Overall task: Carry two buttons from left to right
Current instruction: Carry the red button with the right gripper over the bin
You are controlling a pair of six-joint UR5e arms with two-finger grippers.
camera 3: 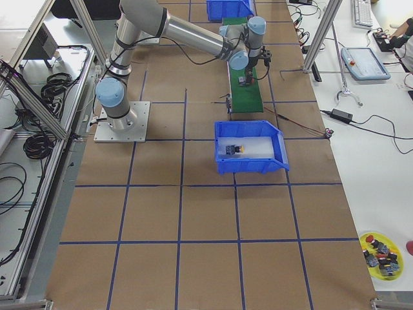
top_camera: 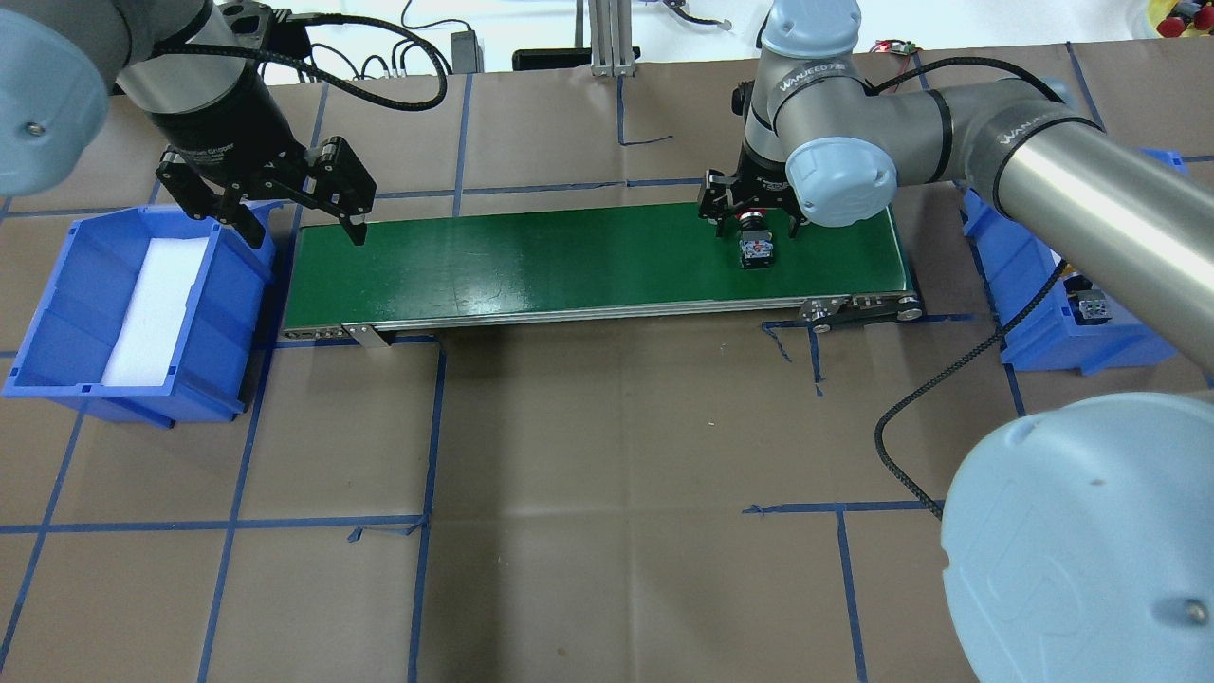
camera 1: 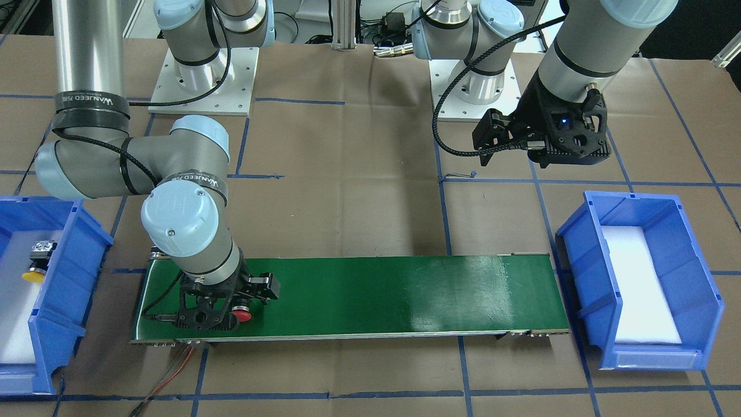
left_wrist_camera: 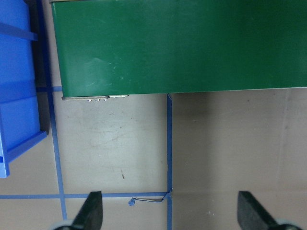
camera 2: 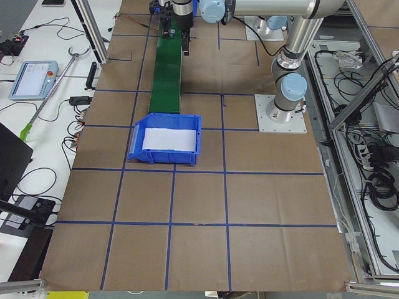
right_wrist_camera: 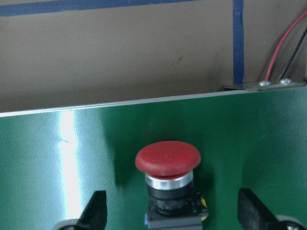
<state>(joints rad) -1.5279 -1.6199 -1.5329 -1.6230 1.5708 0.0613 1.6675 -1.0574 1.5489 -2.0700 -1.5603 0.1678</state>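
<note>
The red button (right_wrist_camera: 168, 162) lies on the green conveyor belt (top_camera: 569, 256) near its right end, also seen in the front view (camera 1: 242, 314) and the overhead view (top_camera: 757, 249). My right gripper (top_camera: 756, 228) is low over it and open, with a finger on each side and not touching it (right_wrist_camera: 98, 211). The yellow button (camera 1: 35, 263) lies in the blue bin (camera 1: 63, 272) past the belt's right end, also seen in the right side view (camera 3: 233, 150). My left gripper (top_camera: 305, 228) is open and empty above the table beside the belt.
A second blue bin (top_camera: 57, 313) with a white foam pad and nothing else in it stands past the belt's left end. Red and black wires (camera 1: 168, 376) run from the belt's right end. Brown paper with blue tape lines covers the table (top_camera: 607, 474).
</note>
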